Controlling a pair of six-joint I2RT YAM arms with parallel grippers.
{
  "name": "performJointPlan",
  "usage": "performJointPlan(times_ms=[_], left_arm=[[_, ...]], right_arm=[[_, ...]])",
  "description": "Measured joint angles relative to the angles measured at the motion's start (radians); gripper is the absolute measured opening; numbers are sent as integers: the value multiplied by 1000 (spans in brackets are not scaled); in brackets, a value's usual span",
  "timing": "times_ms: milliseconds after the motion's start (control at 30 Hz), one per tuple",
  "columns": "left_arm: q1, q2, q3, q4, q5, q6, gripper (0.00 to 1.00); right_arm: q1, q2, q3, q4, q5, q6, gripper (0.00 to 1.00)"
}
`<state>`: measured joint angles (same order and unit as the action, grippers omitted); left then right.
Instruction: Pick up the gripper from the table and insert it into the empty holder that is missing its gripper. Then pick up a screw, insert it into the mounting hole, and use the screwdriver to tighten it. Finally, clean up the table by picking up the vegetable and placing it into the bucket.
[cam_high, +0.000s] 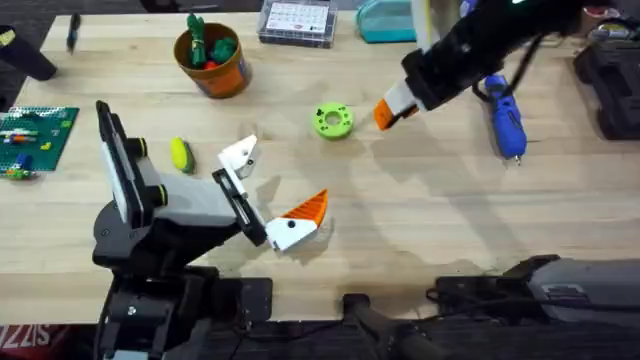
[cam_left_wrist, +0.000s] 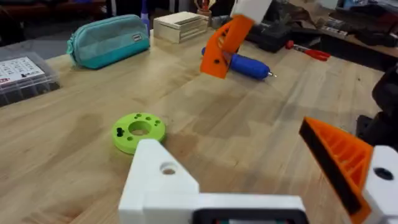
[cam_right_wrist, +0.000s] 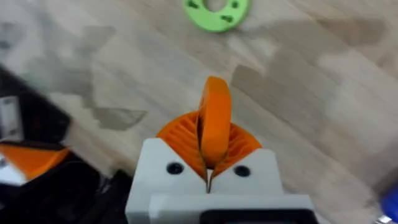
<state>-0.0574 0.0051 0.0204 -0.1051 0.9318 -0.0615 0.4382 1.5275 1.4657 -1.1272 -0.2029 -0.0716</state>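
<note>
Nearest the bases, the left hand (cam_high: 262, 195) sits low over the surface (cam_high: 420, 230) with its fingers spread wide and nothing between them. One finger has its orange pad; the other is the holder (cam_high: 240, 157), a bare white block with an open mounting hole you can see in the left wrist view (cam_left_wrist: 168, 168). Just to the left of it lies the vegetable (cam_high: 181, 154), yellow-green, long axis running roughly away from the bases.

Further out, the right hand (cam_high: 388, 111) is clamped on the gripper (cam_right_wrist: 214, 121), the orange wedge pinched edge-on between its pads and held off the surface. So the key relation, I'd say: the holder is toward the left side and nearer the bases from the carried wedge, with the green disc (cam_high: 333, 121) roughly between them. The wedge would need its long axis lined up with the white block's face.

Beyond that, the screwdriver (cam_high: 507, 125) lies past the right arm, and the bucket (cam_high: 212, 60) stands at the far left. Can't make out any loose screw, and the wedge's mounting side is hidden by the pads.
</note>
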Motion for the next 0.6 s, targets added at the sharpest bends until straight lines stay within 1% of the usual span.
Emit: performJointPlan(times_ms=[133, 233, 300, 433, 500, 600], left_arm=[[0, 0, 0, 0, 0, 0, 986], [0, 0, 0, 0, 0, 0, 986], [0, 0, 0, 0, 0, 0, 986], [0, 0, 0, 0, 0, 0, 985], [0, 0, 0, 0, 0, 0, 985], [0, 0, 0, 0, 0, 0, 985]], right_arm=[[-31, -29, -3, 4, -150, 9, 7], [-76, -29, -46, 84, -299, 4, 7], [-113, -20, -92, 158, -423, 0, 7], [-163, 34, -175, 273, -643, -3, 7], [-172, 75, -212, 326, -749, -4, 7], [-169, 143, -235, 367, -899, -18, 7]])
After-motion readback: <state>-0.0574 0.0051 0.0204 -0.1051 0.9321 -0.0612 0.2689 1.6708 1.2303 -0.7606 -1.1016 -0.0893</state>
